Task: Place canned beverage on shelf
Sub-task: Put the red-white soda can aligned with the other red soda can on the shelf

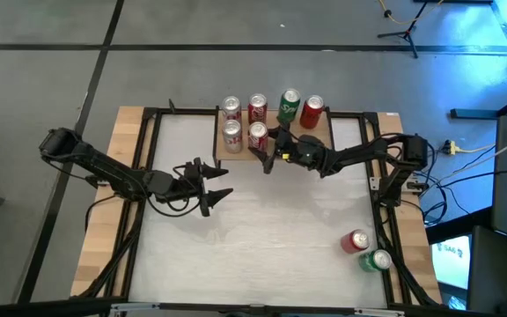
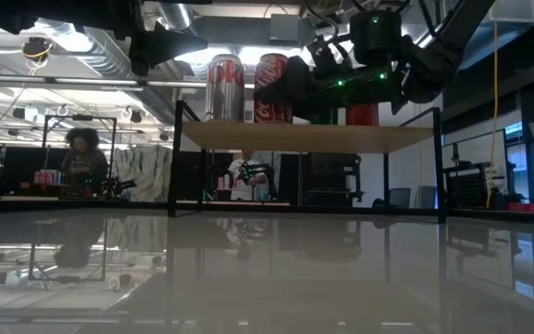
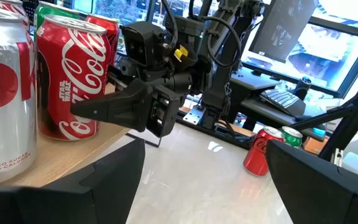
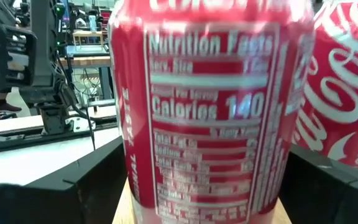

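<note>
From above, we see the right gripper [image 1: 267,151] stretched across to the light wood shelf [image 1: 324,138], its fingers spread around an upright red cola can [image 1: 257,135]. The left gripper [image 1: 216,187] hovers, open, over the white table [image 1: 271,229]. Right wrist view: that can [image 4: 207,112] stands between the fingers.

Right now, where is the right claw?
In the high view, the right claw is over the shelf's near edge, beside the front-row red can, open.

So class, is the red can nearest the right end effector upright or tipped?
Upright: the red can stands on the shelf, round top facing up.
</note>
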